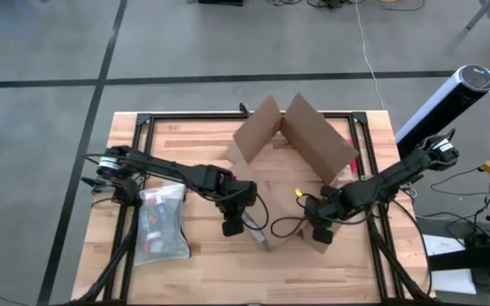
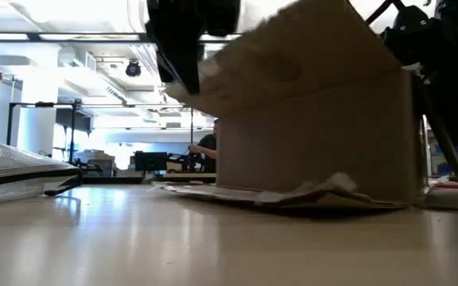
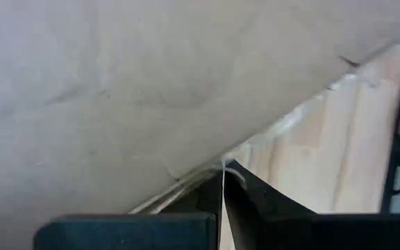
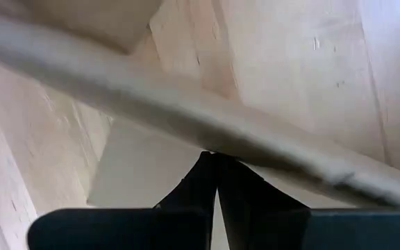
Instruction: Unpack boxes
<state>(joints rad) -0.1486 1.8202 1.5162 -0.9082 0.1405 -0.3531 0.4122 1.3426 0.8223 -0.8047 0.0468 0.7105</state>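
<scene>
At the centre of the high view you see the plain brown corrugated cardboard box (image 1: 300,144), unpatterned. It stands on the pale, striped wood-plank surface (image 1: 202,268) with its black frame. Lower left lies the translucent grey-white mesh pouch (image 1: 162,223), red and green showing inside. Both arms are black.

We see a grey floor (image 1: 49,42) crossed by dark lines around the pale wooden surface (image 1: 202,272). In the low view we look into a bright room with white ceiling beams (image 2: 70,36), round dark fixtures (image 2: 133,68), dark monitors (image 2: 150,162) on far desks, and a person (image 2: 207,147) seated behind them.
</scene>
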